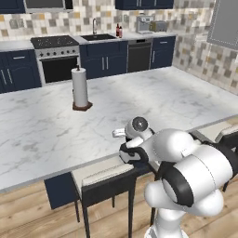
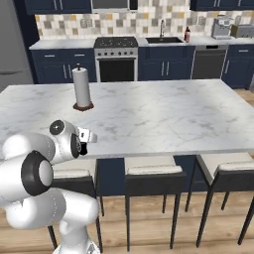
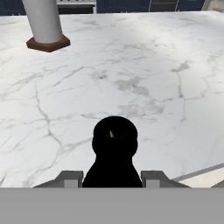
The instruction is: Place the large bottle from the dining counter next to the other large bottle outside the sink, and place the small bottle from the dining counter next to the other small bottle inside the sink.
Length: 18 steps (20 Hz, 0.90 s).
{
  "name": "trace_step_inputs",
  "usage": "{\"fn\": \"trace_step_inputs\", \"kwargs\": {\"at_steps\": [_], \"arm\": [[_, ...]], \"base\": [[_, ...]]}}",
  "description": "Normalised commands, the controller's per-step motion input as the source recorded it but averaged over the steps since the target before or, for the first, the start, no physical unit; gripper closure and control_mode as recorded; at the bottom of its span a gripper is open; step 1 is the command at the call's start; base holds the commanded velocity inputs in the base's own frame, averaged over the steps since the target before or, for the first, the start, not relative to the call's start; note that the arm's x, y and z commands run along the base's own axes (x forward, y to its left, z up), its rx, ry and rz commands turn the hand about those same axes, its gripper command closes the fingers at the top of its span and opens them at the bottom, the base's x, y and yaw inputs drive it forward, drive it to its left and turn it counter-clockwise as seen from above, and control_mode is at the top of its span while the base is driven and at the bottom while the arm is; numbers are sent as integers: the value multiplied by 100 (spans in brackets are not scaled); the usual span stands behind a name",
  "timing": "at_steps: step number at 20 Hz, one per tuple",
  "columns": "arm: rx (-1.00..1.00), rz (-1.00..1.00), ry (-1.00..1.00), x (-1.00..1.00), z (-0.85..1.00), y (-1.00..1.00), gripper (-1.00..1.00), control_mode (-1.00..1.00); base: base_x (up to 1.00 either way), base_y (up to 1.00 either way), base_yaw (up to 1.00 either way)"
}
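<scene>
- Black and glossy, a bottle sits right between my fingers in the hand view, its round cap facing the camera; my pincer is clamped on it, one finger on each side of its body.
- I carry it low over the near edge of the white marble dining counter, just above the stools.
- Whether this is the large or the small bottle I cannot tell from here; only its dark top and shoulders show.
- I judge it stiff and smooth, likely glass or hard plastic, so it could slip or twist if I swing fast. Light enough for one grip, I think, but top-heavy if held low.
- The best hold is across the straight body below the shoulder, not on the narrowing neck.
- The counter is flat polished stone with grey veins, hard and slick; a bottle set down crooked would skid or topple.
- A paper towel roll stands upright on an angular wooden base, well apart from me on the far side of the counter.
- Across the kitchen the sink is sunk into the back counter, with a reddish bottle standing just beside it, outside the basin.
- Inside the basin I cannot see from here.
</scene>
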Motion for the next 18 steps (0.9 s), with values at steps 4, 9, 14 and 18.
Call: {"fn": "trace_step_inputs", "kwargs": {"at_steps": [4,9,14,18], "arm": [[0,0,0,0,0,0,100,100],[0,0,0,0,0,0,100,100],[0,0,0,0,0,0,100,100],[0,0,0,0,0,0,100,100]], "base": [[0,-37,0],[7,-60,-1],[14,-66,-2],[10,-69,0]]}}
